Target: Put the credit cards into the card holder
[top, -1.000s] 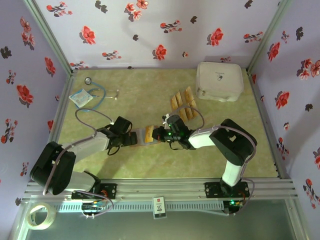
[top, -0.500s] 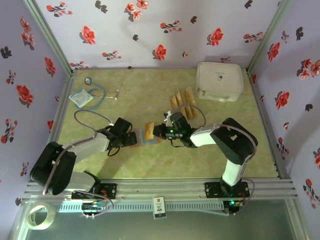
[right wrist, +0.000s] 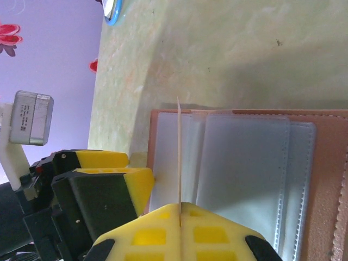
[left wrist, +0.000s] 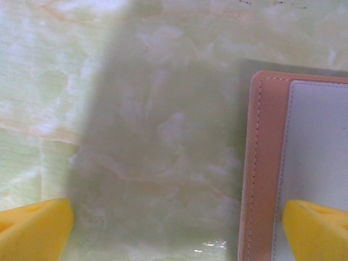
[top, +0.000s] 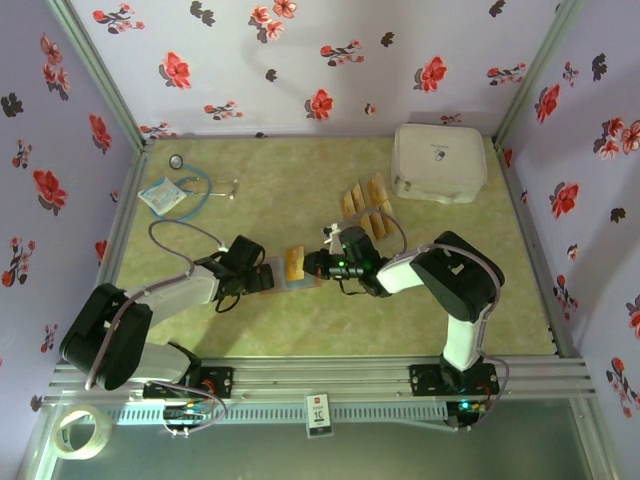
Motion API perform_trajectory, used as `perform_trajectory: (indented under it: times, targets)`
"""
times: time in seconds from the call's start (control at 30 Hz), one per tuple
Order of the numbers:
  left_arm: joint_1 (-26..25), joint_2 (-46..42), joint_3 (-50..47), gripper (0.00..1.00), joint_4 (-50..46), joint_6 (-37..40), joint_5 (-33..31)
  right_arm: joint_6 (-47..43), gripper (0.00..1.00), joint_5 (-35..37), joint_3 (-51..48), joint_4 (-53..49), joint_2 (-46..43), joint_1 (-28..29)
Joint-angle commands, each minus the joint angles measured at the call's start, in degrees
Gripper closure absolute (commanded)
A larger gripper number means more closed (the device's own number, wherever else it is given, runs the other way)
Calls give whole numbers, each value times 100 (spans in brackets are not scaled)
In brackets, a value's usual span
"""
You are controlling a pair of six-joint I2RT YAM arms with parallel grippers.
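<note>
Top view
- Risk: the card holder [top: 286,284] lies loose on the worktop [top: 300,335], and nothing visibly clamps it. A sideways push from the card would likely skate it toward the left hand [top: 252,275].
- The holder is open and flat, midway between the two hands.
- The left hand is at the holder's left edge, released and spread wide, with nothing in it.
- The right hand [top: 316,266] is at the holder's right edge, clenched on the held card [top: 295,264], which is tan-orange and sits over the holder.
- The loose cards [top: 365,207] are clustered beyond and right of the holder, well apart from it.

Left wrist view
- Risk: one yellow fingertip [left wrist: 318,228] overlaps the holder's near corner, the other is off on bare worktop. Cannot tell whether it presses down; if not, the holder is free to shift.
- The holder [left wrist: 265,163] shows a reddish-tan stitched border with a pale grey panel inside it.

Right wrist view
- Risk: the held card [right wrist: 178,157] is seen edge-on as a thin upright line near the holder's left side. Cannot tell whether its edge meets a slot mouth. If it lands on a sleeve face instead, it may bow, slip in the pinch or drag the sleeve.
- The right hand [right wrist: 180,213] is shut tight on the card's lower end.
- The holder [right wrist: 333,163] is spread open, with overlapping clear sleeves [right wrist: 244,163] that are glossy and empty where visible
</note>
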Motion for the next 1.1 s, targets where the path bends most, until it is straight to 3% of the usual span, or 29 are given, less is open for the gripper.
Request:
perform_trajectory:
  times: [0.0,1.07]
  targets:
    - [-21,16,-49,0,-441,-100,-197,-52,100,-120,1,438,146,-18]
    - [-109,24,-29,0,-432,-114,-208,257,100,-357,-91,1014,675,-106]
